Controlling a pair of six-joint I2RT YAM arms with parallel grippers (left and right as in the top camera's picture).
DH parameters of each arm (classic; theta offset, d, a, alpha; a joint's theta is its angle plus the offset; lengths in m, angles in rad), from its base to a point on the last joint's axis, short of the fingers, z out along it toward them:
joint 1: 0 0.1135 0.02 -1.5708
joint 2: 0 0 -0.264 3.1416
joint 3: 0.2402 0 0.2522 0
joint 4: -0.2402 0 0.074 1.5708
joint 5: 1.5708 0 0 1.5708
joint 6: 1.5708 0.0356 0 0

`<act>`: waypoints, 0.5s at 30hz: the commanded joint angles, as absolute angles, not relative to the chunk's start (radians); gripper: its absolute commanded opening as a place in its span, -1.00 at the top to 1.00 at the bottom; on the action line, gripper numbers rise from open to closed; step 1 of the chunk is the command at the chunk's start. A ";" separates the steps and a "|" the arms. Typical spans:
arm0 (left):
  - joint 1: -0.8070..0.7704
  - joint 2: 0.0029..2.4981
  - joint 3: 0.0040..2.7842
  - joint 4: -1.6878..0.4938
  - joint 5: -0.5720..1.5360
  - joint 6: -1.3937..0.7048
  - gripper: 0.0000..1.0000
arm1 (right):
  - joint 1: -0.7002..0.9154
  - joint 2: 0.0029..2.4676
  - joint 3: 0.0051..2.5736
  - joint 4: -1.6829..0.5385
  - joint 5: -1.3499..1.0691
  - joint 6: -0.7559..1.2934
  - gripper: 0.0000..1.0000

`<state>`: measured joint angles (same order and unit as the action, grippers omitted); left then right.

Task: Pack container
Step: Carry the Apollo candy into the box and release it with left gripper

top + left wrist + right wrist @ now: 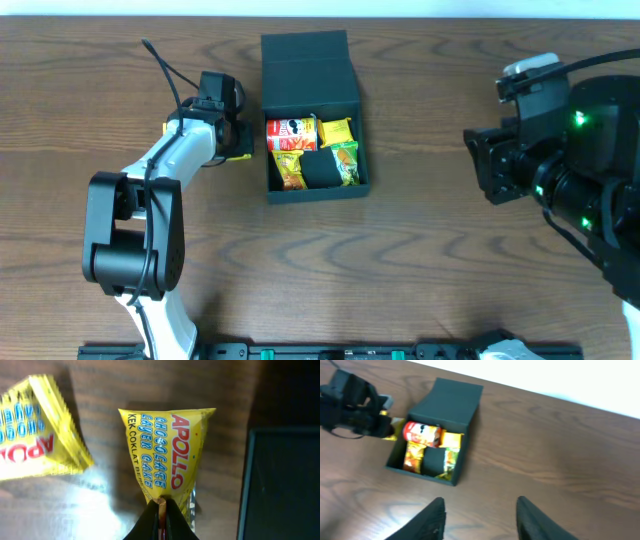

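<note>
The dark teal container (310, 62) stands open at the table's back centre, its flap lid laid back. Inside are a red can (290, 131) and several yellow and green snack packets. My left gripper (238, 140) is just left of the container, shut on the end of a yellow Apollo cake packet (167, 450), which lies on the wood. The container's wall (285, 485) is right beside the packet. My right gripper (480, 512) is open and empty, well to the right of the container (456, 402).
A second yellow Apollo packet (30, 435) lies on the table left of the held one. The right arm's body (580, 150) fills the right edge of the overhead view. Bare wood lies in front of the container.
</note>
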<state>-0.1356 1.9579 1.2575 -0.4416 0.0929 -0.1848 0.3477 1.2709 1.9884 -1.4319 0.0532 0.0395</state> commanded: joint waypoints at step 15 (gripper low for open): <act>-0.328 1.607 1.473 -0.751 0.041 -0.287 0.88 | 0.254 1.079 1.994 -1.553 0.202 0.033 -0.15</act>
<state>-0.2771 1.5841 1.4776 -0.7372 0.0608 -0.2447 0.2638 1.1118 1.9884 -1.5414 0.1852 0.0368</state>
